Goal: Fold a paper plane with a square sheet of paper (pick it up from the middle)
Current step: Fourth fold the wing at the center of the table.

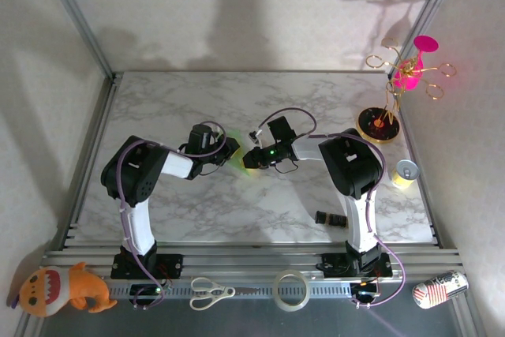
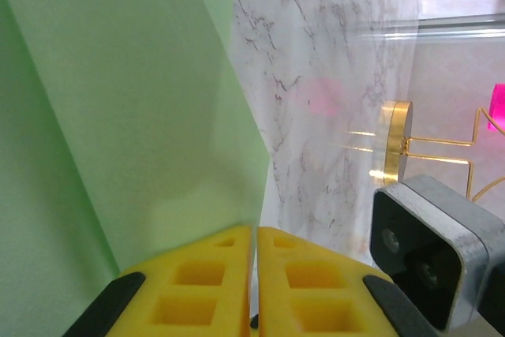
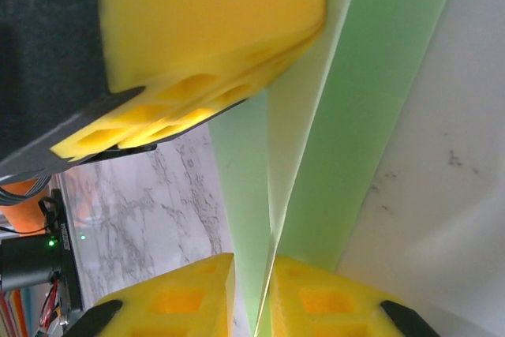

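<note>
White walls (image 1: pixel 237 5) close in a marble table (image 1: pixel 260 203) with grey veins. Above its middle the green sheet of paper (image 2: pixel 118 116) is held up, partly folded. The left gripper (image 2: pixel 254 233) pinches it tight. The right gripper (image 3: pixel 252 260) stands slightly apart, with the folded edge between its fingers.

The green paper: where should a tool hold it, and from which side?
Pinch it at an edge, across its stacked layers, coming in edge-on. The green paper is thin and folded along a long crease, so its flat faces probably give no hold; the left tool grips an edge so.
</note>
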Available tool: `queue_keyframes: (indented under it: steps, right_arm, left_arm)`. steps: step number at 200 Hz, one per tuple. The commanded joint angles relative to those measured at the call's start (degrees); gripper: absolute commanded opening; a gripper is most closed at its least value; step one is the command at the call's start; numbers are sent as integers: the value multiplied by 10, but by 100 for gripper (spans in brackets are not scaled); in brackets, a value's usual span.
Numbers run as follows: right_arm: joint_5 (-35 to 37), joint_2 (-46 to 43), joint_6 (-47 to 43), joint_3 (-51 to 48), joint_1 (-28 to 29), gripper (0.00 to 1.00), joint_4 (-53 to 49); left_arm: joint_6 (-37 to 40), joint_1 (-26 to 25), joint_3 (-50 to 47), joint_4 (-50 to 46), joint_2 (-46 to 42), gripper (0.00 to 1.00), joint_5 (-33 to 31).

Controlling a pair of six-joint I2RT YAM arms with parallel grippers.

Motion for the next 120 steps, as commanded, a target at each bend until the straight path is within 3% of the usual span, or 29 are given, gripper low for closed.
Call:
queue_keyframes:
  steps: [1, 78, 120]
  right_arm:
    - [106, 18, -29, -11, -12, 21, -43]
    - [121, 21, -18, -12, -12, 10, -46]
    - [93, 31, -6, -13, -15, 4, -40]
  left_arm:
    - [-7, -1, 13, -13, 10, 10, -15]
    - [-6, 1, 12, -19, 3, 11, -14]
    - [-1, 8, 7, -14, -17, 12, -6]
